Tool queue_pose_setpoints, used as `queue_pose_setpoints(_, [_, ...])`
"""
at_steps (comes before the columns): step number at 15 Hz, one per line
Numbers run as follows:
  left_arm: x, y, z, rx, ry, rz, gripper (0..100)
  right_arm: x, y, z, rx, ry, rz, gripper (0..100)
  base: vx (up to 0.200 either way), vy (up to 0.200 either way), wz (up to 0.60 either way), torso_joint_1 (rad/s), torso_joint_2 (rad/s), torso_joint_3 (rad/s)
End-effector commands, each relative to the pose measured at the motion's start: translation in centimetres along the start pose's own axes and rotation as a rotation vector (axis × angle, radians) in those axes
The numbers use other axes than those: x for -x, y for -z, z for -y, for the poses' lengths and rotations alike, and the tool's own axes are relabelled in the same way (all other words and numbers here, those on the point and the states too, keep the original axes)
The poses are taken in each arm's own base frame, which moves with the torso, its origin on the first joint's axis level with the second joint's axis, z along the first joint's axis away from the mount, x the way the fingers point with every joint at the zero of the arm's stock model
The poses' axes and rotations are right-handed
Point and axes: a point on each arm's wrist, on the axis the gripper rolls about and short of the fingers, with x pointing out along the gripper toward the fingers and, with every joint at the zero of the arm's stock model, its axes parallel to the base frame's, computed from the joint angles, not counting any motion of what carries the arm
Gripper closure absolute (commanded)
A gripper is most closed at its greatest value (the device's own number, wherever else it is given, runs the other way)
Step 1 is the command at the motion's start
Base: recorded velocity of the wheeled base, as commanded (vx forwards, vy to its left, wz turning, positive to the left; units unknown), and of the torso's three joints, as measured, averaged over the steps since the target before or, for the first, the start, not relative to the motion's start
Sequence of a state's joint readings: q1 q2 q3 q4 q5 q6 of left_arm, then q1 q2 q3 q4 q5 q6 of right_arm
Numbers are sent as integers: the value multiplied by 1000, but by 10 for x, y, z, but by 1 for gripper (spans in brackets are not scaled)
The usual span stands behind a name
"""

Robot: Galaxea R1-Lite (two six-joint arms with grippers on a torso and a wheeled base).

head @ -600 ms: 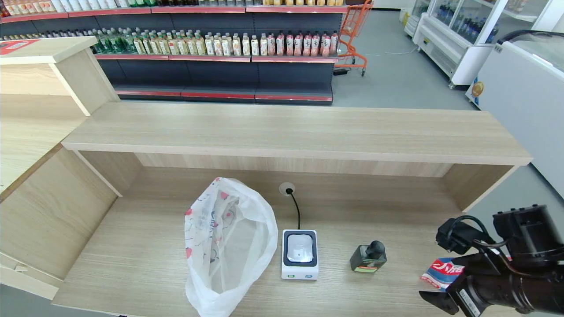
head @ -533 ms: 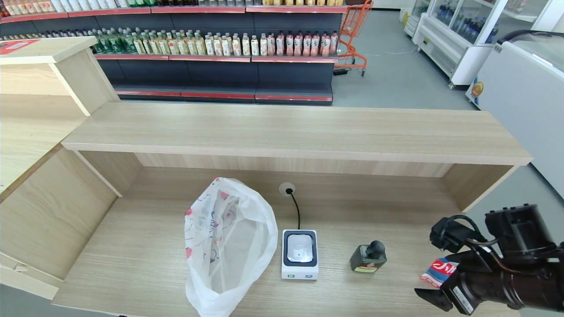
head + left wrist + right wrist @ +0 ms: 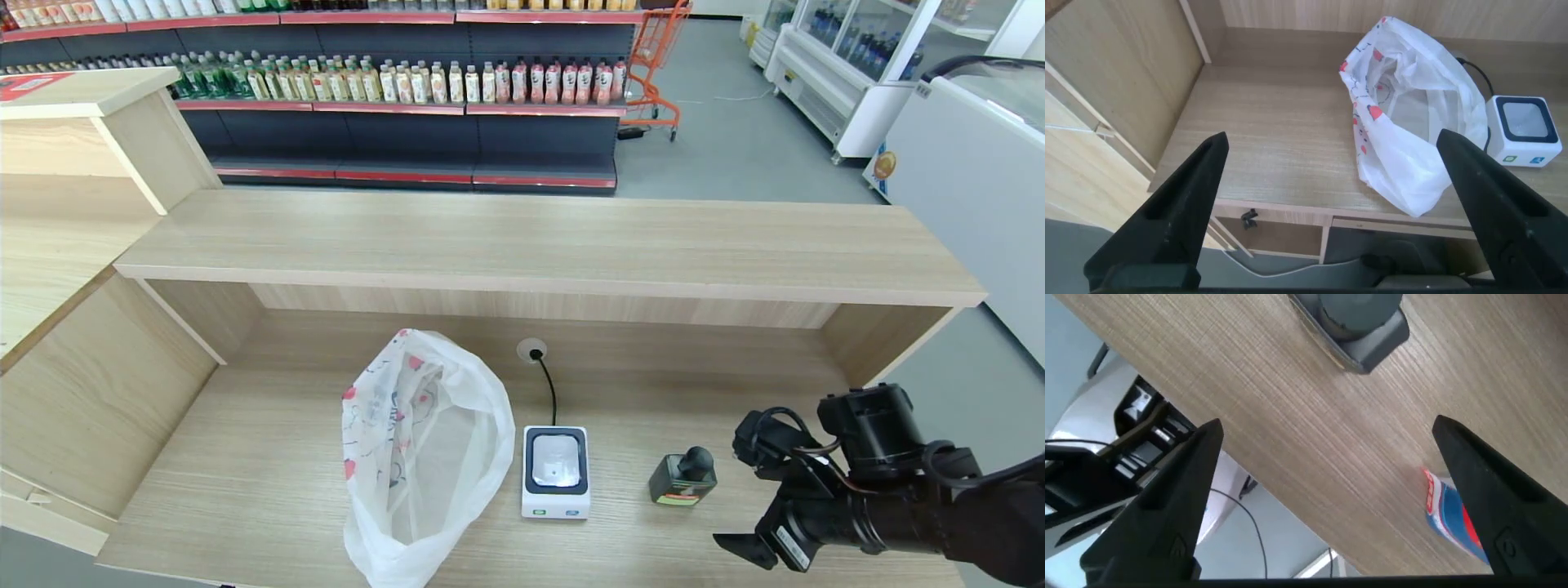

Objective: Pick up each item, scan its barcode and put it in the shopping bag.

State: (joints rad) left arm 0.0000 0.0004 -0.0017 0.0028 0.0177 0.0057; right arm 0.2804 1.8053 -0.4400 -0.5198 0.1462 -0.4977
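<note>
Head view: the dark bottle (image 3: 683, 478) stands on the counter (image 3: 269, 482) well to the right, with the scanner (image 3: 555, 472) and the shopping bag (image 3: 424, 457) further left and bare wood between them. The right gripper (image 3: 1324, 425) hangs over the counter's near right edge, fingers spread wide around nothing, with the red-and-blue packet (image 3: 1451, 513) by one finger. The left gripper (image 3: 1333, 137), equally wide and empty, sits back off the front-left edge, short of the bag.

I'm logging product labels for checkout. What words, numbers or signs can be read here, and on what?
No print here can be read.
Label on the small dark bottle: too small.
Print on the red and blue packet: cut off and blurred.
Two marks on the scanner: too small.
Labels on the shelf bottles: too small.
</note>
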Motion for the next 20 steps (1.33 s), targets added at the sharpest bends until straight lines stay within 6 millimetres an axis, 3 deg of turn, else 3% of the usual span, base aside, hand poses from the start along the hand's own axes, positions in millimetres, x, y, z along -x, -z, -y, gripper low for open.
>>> queue_pose_setpoints(1, [0,0,0,0,1,0,0,-19,0,-1,24,-20,-14,0,0,0,0,0,0,0])
queue_pose_setpoints(7, [0,0,0,0,-1,0,0,-41,-3,-1,64,-33,15,0,0,0,0,0,0,0])
queue_pose_setpoints(13, [0,0,0,0,-1,0,0,-58,-22,-7,108,-51,57,0,0,0,0,0,0,0])
queue_pose_setpoints(14, [0,0,0,0,-1,0,0,-59,-24,-9,115,-52,62,100,0,0,0,0,0,0])
queue_pose_setpoints(20, [0,0,0,0,-1,0,0,-54,-11,-19,123,-50,37,100,0,0,0,0,0,0])
